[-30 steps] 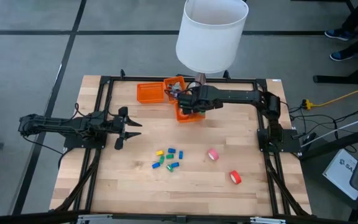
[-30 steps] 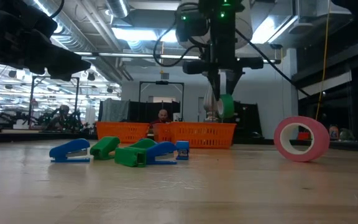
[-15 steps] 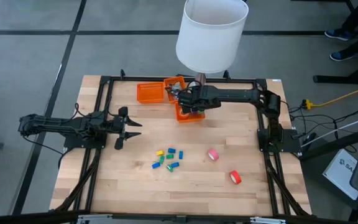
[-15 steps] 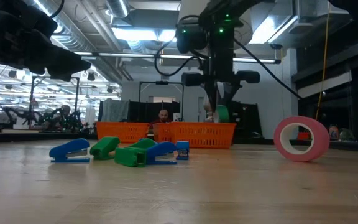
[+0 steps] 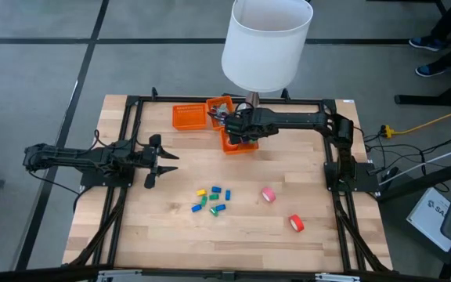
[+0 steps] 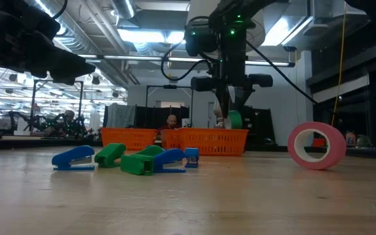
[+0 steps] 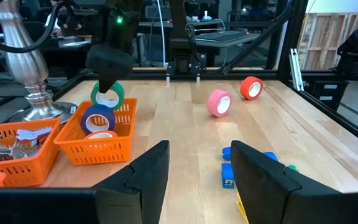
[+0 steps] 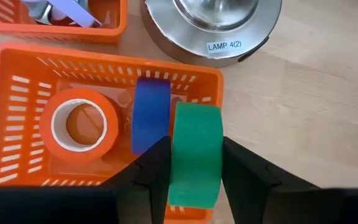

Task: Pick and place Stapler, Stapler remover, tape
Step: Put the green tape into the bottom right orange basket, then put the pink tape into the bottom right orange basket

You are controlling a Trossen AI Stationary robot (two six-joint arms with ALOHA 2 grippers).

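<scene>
Green tape roll sits edge-on between the right gripper fingers, pinched over the near orange mesh basket so it can drop beside the blue roll and orange roll already inside. Two rolls left on the table: pink, red. Small staplers: roughly seven, hard to count. Left gripper parked, fingers spread.
</scene>
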